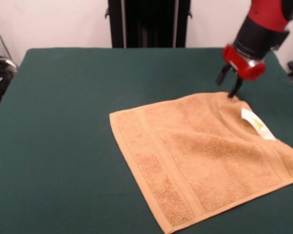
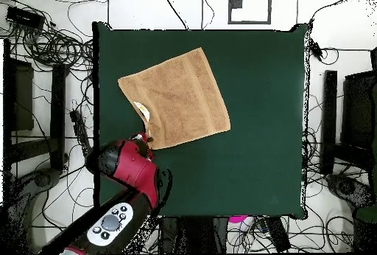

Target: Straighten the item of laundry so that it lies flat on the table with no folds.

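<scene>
One towel [image 1: 205,156] corner beneath parted jaws.

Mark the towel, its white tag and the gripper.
towel [image 1: 200,161], front view, middle of the cloth
white tag [image 1: 257,124], front view, middle of the tag
gripper [image 1: 229,84], front view, between the fingertips

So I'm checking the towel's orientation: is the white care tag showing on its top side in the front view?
Yes, the white care tag lies exposed on top of the orange-tan hand towel, near the corner by the gripper.
</scene>
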Tool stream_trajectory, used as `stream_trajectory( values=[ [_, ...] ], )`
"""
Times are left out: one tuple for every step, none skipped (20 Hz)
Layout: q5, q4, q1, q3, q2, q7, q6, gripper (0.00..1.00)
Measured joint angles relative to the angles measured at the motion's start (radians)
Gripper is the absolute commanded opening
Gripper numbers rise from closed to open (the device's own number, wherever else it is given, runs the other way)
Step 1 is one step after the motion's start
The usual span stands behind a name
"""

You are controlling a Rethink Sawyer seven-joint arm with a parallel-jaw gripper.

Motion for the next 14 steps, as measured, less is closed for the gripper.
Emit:
stream_trajectory(
  values=[
    [-0.039,0.001,-0.033,0.002,-0.036,0.000,0.093,1.00],
    [-0.060,0.001,-0.057,0.005,-0.059,0.000,0.151,1.00],
    [-0.091,0.001,-0.095,0.013,-0.096,0.000,0.224,1.00],
    [-0.110,0.001,-0.122,0.019,-0.120,0.000,0.265,1.00],
    [-0.128,0.003,-0.157,0.029,-0.150,0.000,0.307,1.00],
    [-0.149,0.004,-0.199,0.043,-0.185,-0.001,0.343,1.00],
    [-0.183,0.006,-0.263,0.069,-0.236,-0.008,0.367,1.00],
    [-0.196,0.006,-0.284,0.078,-0.252,-0.012,0.370,1.00],
    [-0.213,0.006,-0.307,0.088,-0.270,-0.018,0.370,1.00],
    [-0.230,0.006,-0.330,0.097,-0.288,-0.024,0.369,1.00],
    [-0.255,0.006,-0.360,0.109,-0.314,-0.038,0.370,1.00],
    [-0.283,0.006,-0.386,0.119,-0.338,-0.053,0.370,1.00],
    [-0.319,0.003,-0.411,0.126,-0.366,-0.068,0.370,1.00],
    [-0.344,0.001,-0.424,0.129,-0.384,-0.079,0.370,1.00]
  ],
)
